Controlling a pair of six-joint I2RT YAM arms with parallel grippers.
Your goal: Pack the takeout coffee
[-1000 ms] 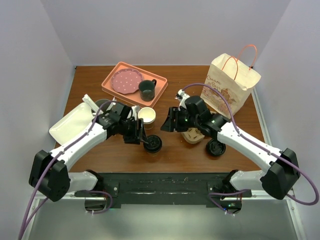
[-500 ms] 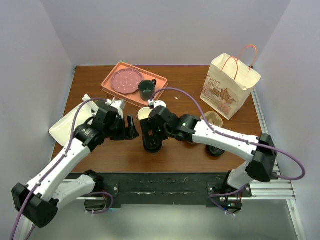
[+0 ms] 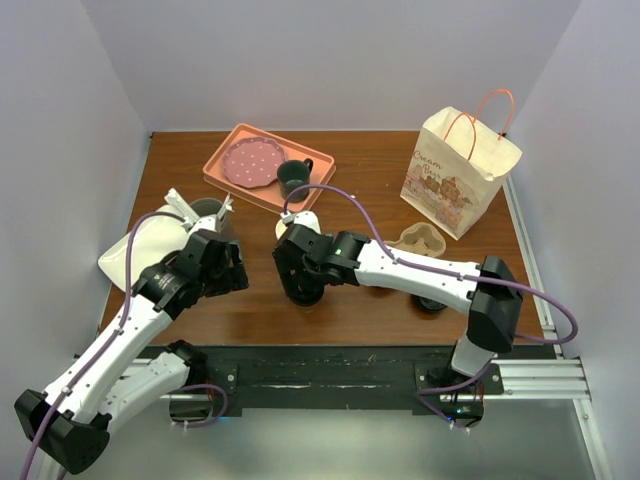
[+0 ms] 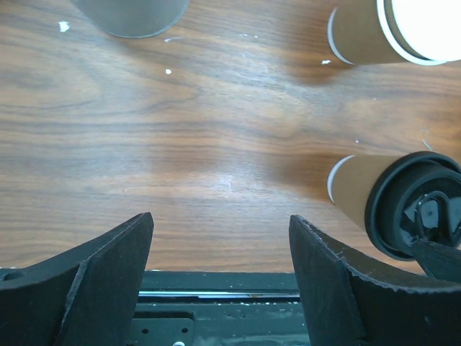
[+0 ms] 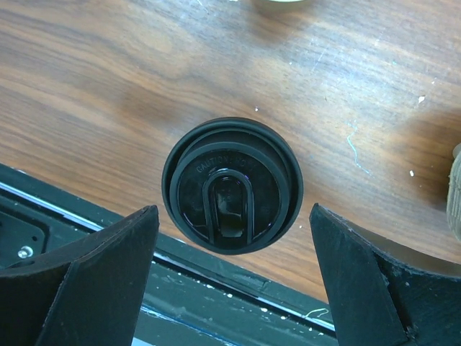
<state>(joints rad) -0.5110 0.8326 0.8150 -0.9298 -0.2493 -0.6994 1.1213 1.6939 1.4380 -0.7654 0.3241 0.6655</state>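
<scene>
The takeout coffee [image 5: 232, 186] is a tan paper cup with a black lid, standing near the table's front edge. From above it is mostly hidden under my right wrist, with only its lower part [image 3: 306, 295] showing. My right gripper [image 5: 232, 213] is open directly over it, and the lid sits between the fingers with a gap on each side. My left gripper [image 4: 220, 220] is open and empty over bare wood, to the left of the cup [image 4: 360, 194]. In the top view the left gripper [image 3: 238, 271] is a short way apart from the right gripper [image 3: 302, 278].
An open lidless paper cup [image 3: 304, 221] stands just behind the coffee. The paper bag [image 3: 458, 172] stands back right, with a cup carrier [image 3: 420, 240] and loose black lid [image 3: 432, 298] in front. A pink tray [image 3: 322, 160] holds a plate and green mug [image 3: 293, 178]. A white plate [image 3: 140, 248] and grey cup [image 3: 208, 210] are at the left.
My left gripper opened wider and drew back to the left. My right arm swung left from the carrier, opened and now hangs over the cup.
</scene>
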